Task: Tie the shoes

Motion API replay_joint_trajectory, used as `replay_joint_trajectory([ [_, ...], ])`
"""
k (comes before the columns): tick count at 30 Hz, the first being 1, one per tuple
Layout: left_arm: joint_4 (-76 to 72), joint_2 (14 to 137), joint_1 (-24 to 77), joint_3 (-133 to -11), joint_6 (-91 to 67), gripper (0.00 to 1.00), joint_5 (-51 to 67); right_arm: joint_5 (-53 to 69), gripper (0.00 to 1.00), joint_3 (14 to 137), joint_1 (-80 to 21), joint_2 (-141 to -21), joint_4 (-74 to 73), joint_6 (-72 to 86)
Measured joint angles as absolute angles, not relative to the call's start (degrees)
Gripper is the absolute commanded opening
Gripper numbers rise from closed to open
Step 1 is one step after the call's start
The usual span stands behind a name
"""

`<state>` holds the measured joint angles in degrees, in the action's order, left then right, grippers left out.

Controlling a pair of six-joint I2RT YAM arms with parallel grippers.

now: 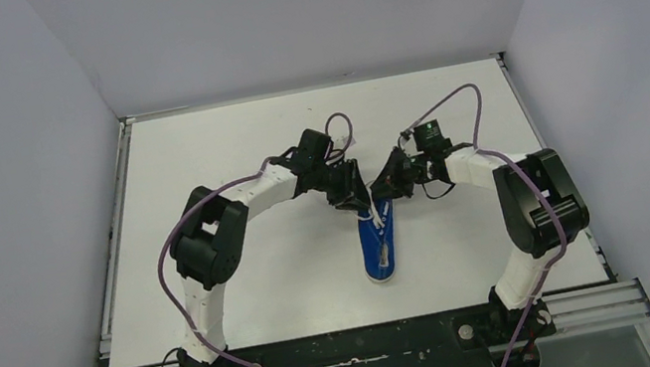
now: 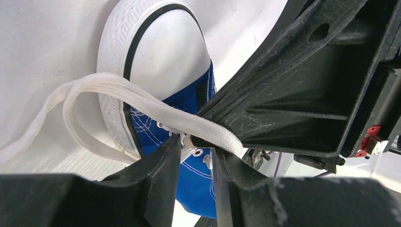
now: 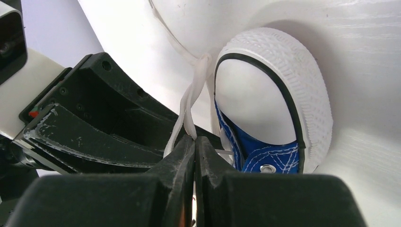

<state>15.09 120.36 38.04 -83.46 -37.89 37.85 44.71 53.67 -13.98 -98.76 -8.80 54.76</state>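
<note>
The small blue sneaker lies mid-table, its white toe cap pointing away from the arm bases. Both grippers meet over its far end. My right gripper is shut on a white lace, pinched at its fingertips, and the lace runs up past the toe. In the left wrist view that lace forms a loop across the toe rim and ends in the right gripper's black fingers. My left gripper is open, its jaws apart just under the lace, with blue canvas showing through the gap.
The white table is boxed in by grey walls on three sides, with a metal rail along its left edge. Purple cables arc over both arms. The left gripper's black body crowds close beside the right fingers.
</note>
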Motion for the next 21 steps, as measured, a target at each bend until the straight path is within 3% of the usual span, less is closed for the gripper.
replay_joint_trajectory([
  [5,15.5,120.4,38.0,-83.6,-37.4,0.24,37.8,44.7,0.0,52.8,-14.2,-98.7,-7.6,55.4],
  [8,16.4,120.4,38.0,-83.8,-36.8,0.06,37.8,44.3,0.0,52.3,-14.5,-98.6,-7.2,55.7],
  [10,17.3,120.4,38.0,-84.2,-36.5,0.0,37.8,44.1,0.0,51.9,-14.6,-98.4,-7.1,55.8],
  [14,19.3,120.3,38.0,-84.7,-34.8,0.0,37.3,44.0,0.01,52.1,-14.7,-97.8,-8.4,54.3],
  [21,26.8,116.5,35.6,-84.3,-30.6,0.0,38.3,43.2,0.37,59.8,-14.7,-97.7,-23.0,42.1],
])
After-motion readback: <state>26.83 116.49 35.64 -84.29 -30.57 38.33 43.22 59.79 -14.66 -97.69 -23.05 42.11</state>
